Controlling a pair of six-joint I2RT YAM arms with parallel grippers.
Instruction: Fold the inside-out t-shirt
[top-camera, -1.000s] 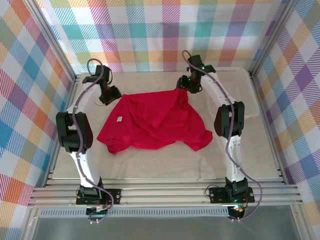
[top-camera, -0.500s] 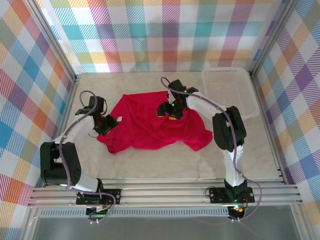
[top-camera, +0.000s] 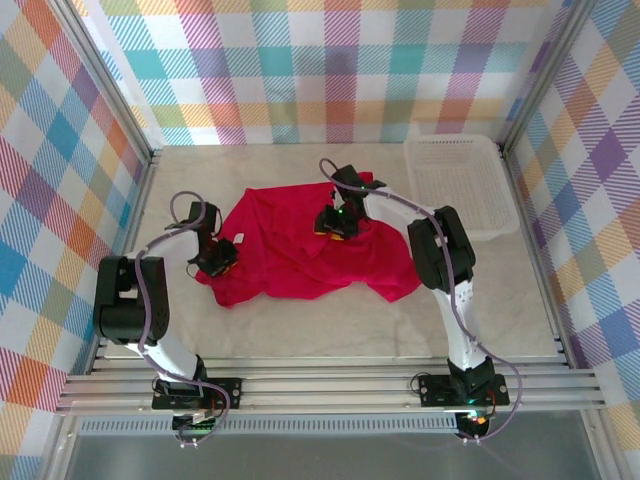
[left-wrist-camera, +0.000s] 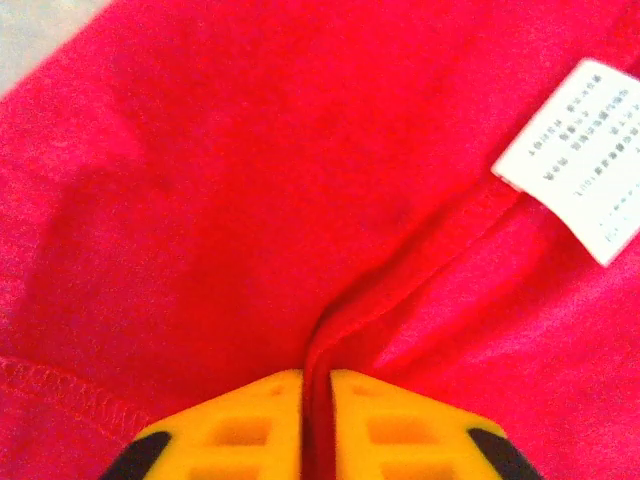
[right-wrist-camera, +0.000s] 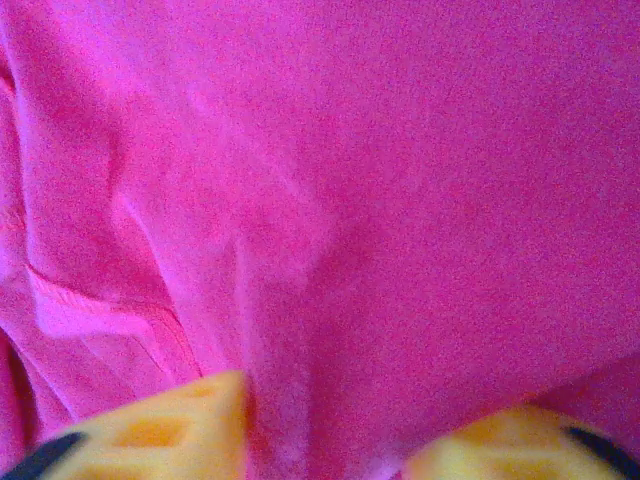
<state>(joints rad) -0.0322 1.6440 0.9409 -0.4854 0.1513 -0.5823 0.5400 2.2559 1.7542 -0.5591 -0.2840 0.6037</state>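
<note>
Plaid-walled pale bench (top-camera: 300, 330) carries the crumpled bright red cloth t-shirt (top-camera: 290, 250) at its middle, the left pincer (left-wrist-camera: 317, 385) clamped on a seam fold near the white tag (left-wrist-camera: 585, 160), the right pincer (right-wrist-camera: 325, 420) part-open against cloth.

The pale table (top-camera: 300, 330) carries a crumpled red t-shirt (top-camera: 290, 250) and a white basket (top-camera: 460, 180).

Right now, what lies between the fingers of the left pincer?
A fold of the red t-shirt, pinched by the left pincer; the left wrist view shows it.
</note>
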